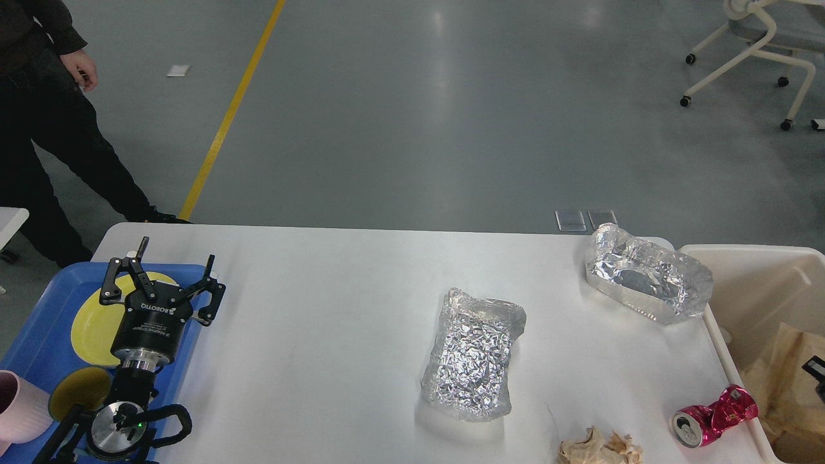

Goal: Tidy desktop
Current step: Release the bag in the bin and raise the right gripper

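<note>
The white desktop (335, 309) carries a crumpled foil tray (474, 351) in the middle and a second foil tray (648, 270) at the back right. A crushed red can (712, 417) and a crumpled brown paper wad (599, 448) lie near the front right. My left gripper (171, 264) is open and empty above the blue tray (38, 316). Only a small dark part of my right gripper (815, 372) shows at the right edge, low over the brown paper bag (783, 370) inside the cream bin (754, 254).
The blue tray holds a yellow plate (90, 316), a small yellow dish (77, 390) and a pink cup (19, 415). A person (45, 122) stands beyond the table's left corner. A wheeled chair (754, 51) stands far right.
</note>
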